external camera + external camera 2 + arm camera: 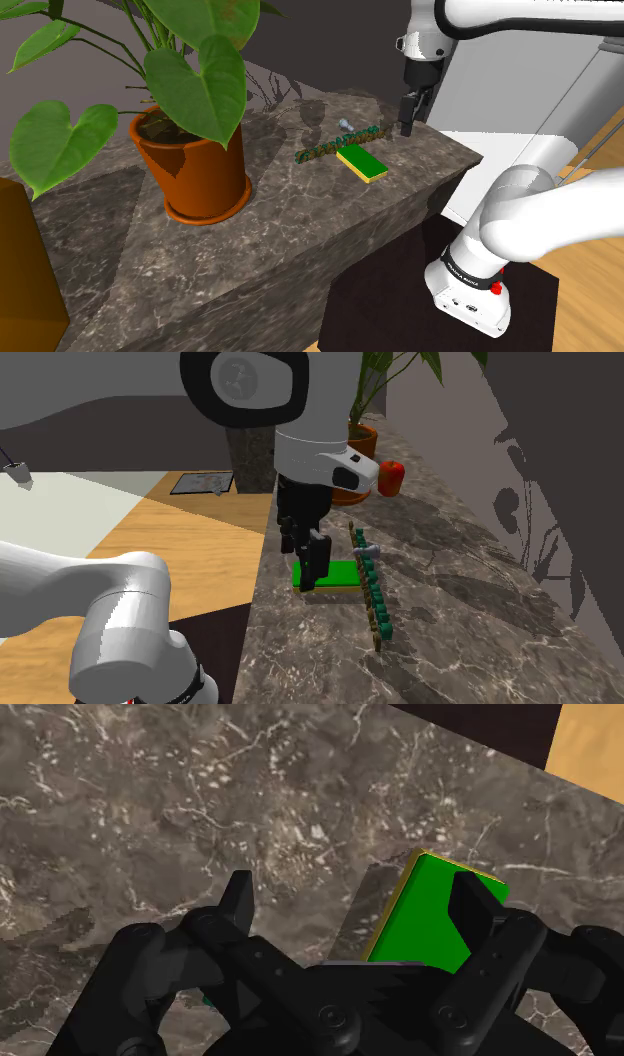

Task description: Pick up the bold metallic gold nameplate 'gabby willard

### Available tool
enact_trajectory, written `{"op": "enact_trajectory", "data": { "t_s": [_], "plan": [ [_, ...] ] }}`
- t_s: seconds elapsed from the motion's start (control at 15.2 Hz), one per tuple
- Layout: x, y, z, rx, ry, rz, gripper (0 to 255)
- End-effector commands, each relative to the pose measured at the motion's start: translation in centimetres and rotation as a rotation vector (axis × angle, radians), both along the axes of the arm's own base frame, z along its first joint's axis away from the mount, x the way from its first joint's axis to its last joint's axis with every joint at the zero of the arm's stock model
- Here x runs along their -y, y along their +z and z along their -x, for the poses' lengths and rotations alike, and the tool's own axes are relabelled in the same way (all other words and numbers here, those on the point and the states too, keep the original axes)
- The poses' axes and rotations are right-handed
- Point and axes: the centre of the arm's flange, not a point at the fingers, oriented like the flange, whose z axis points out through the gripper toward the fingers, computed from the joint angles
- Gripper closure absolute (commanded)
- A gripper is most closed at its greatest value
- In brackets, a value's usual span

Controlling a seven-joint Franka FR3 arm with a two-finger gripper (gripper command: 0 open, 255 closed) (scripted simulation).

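Two fingers (pixel 238 899) of the gripper (pixel 408 127) stand apart, empty, near the counter (pixel 300 225) edge; the nameplate (pixel 335 146) runs lengthwise parallel to it.

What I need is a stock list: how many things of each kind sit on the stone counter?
Potted plant: 1
Green sponge: 1
Nameplate: 1
Small grey item: 1
Red item: 1
Total: 5

Dark marble counter (pixel 250 240), wooden floor (pixel 190 542)

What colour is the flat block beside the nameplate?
The block is green on top, yellow-edged; wrist view best.
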Motion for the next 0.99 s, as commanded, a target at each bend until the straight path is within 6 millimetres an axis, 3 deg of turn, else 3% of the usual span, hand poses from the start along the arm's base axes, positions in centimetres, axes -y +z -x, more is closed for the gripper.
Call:
{"op": "enact_trajectory", "data": {
  "t_s": [0.0, 0.4, 0.73, 0.92],
  "plan": [
    [0.0, 0.0, 0.0, 0.0, 0.0, 0.0, 0],
    [2.3, -2.8, -4.9, 0.104, 0.63, -0.056, 0],
    [1.6, -4.7, -9.5, 0.19, 1.155, -0.102, 0],
    [1.4, -6.0, -10.0, 0.201, 1.218, -0.108, 0]
  ]
}}
